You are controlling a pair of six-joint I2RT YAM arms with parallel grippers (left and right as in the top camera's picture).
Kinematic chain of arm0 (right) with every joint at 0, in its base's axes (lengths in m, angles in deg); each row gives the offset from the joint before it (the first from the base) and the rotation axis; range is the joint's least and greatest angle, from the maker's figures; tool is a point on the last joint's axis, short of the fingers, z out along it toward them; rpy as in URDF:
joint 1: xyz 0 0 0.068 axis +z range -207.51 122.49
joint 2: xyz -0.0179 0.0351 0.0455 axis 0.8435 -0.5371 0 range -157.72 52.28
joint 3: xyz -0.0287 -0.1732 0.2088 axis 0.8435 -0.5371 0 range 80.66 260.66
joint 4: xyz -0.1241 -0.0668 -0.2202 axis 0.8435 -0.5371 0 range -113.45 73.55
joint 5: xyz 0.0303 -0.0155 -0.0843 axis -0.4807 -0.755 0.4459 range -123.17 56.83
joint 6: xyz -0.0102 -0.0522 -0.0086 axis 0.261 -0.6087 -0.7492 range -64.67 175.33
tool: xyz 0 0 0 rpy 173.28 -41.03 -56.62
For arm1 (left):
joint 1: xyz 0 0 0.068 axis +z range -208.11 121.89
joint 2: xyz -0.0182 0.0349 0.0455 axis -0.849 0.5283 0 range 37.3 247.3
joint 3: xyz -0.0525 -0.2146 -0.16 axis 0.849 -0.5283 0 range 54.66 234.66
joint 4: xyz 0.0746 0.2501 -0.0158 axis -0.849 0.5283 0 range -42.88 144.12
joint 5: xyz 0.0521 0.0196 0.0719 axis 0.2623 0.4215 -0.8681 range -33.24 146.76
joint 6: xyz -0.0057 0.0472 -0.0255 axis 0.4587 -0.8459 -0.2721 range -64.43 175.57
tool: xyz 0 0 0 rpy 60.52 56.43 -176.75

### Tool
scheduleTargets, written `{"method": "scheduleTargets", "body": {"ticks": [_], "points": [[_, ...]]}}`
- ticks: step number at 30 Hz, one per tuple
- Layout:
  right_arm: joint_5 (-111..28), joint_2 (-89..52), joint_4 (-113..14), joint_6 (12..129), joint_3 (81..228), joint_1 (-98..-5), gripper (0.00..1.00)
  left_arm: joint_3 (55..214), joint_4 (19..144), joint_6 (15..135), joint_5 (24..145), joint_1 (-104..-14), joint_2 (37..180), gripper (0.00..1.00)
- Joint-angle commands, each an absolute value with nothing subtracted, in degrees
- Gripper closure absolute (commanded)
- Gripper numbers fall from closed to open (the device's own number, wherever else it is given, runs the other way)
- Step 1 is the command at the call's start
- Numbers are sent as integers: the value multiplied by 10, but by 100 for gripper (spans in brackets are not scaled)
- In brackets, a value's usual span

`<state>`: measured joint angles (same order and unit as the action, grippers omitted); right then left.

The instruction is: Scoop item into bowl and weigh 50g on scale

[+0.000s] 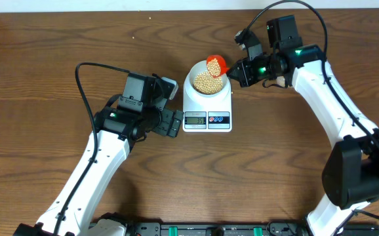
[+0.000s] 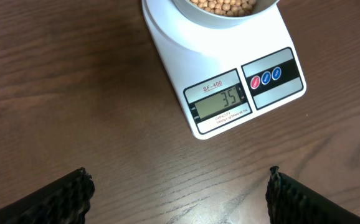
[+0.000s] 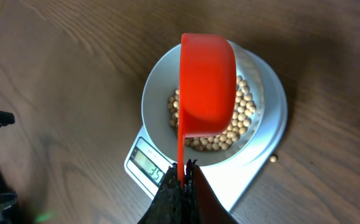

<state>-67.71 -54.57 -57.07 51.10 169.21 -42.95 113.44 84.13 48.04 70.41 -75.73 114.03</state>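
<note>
1. Wood-grain table [image 1: 45, 59] carries one scale [image 1: 196, 106], with one bowl [image 3: 158, 93] standing on it.
2. Many beans [image 1: 206, 83] lie in the bowl; one loose bean [image 3: 273, 159] lies on the table beside the scale.
3. Label reads "SF-400"; display [image 2: 222, 99] shows "35"; three round buttons [image 2: 265, 76], one red, two blue.
4. Jaws of the right gripper [image 3: 183, 169] clamp the handle of one red scoop [image 3: 206, 81], tilted above the bowl.
5. Jaws of the left gripper [image 2: 180, 199] stand wide apart, empty, near the scale.

Red scoop [image 3: 206, 81], tan beans [image 3: 214, 143], white scale [image 2: 186, 62]
</note>
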Motion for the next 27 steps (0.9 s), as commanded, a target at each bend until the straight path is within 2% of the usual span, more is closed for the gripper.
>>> {"method": "scheduleTargets", "body": {"ticks": [1,27], "points": [[-651,-532,-572,492,1708,-416,99,1132,841,479,709,-755,1141,9],[-631,-532,-589,464,1708,-400,99,1132,841,479,709,-755,1141,9]]}}
